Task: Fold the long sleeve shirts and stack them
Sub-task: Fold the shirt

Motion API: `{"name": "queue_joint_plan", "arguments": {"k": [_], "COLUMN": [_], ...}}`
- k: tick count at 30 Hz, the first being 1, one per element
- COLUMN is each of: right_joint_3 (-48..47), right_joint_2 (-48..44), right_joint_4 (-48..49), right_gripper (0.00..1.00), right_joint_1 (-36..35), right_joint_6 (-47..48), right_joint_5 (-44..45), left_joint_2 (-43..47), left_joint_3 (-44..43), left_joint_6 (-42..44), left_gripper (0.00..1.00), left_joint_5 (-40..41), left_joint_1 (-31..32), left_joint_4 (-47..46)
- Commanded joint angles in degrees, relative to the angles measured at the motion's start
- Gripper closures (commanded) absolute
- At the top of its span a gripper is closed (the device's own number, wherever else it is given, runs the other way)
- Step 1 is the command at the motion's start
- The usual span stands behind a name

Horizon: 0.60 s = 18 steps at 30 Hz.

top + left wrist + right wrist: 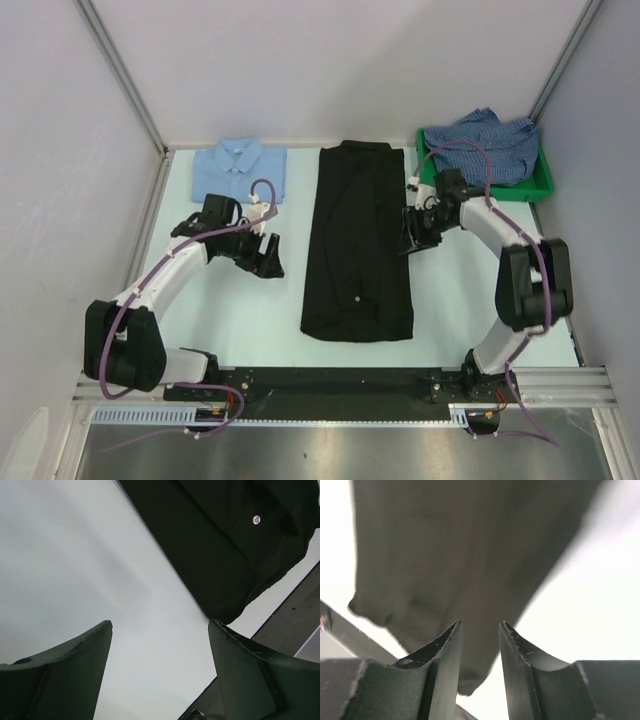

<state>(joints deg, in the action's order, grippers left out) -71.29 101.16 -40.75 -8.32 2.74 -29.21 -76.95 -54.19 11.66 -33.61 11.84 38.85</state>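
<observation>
Black shirt [357, 250], light blue shirt [241, 168], blue-checked shirt [485, 140], green bin [540, 182].

The left arm [165, 275] and right arm [497, 232] have white links, black joints, purple cables [105, 345], and seemingly dark-green tool fingers [75, 670].

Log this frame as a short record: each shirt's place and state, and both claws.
black shirt: centre of table, folded into a long strip
light blue shirt: far left, folded
checked shirt: crumpled in green bin, far right
left claw: open, over bare table left of black shirt
right claw: slightly open, at black shirt's right edge, holding nothing
</observation>
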Motion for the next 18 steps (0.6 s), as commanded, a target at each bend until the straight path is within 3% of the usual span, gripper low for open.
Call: {"name": "queue_joint_plan", "arguments": {"k": [1, 5, 10, 18], "right_joint_3": [7.1, 13.7, 15.1, 18.9], "right_joint_2": [-10.9, -14.1, -13.5, -9.3], "right_joint_4": [-2.0, -1.0, 1.2, 1.8], "right_gripper": [0.6, 0.56, 0.49, 0.51], "right_joint_1": [-7.0, -14.2, -22.2, -23.9], "right_joint_6": [1.5, -2.5, -6.7, -12.9], "right_joint_5": [-4.5, -4.4, 1.0, 6.6], "left_joint_2": [4.8, 6.9, 9.3, 13.0], "left_joint_3": [1.8, 1.3, 1.5, 3.1], "left_joint_6": [-3.9, -9.7, -13.8, -16.0], "left_gripper": [0.16, 0.16, 0.14, 0.13], "left_joint_5": [-1.3, 0.6, 2.0, 4.1], "left_joint_1": [0.3, 0.3, 0.4, 0.4], "left_joint_4": [-3.5, -5.0, -6.8, -7.0]}}
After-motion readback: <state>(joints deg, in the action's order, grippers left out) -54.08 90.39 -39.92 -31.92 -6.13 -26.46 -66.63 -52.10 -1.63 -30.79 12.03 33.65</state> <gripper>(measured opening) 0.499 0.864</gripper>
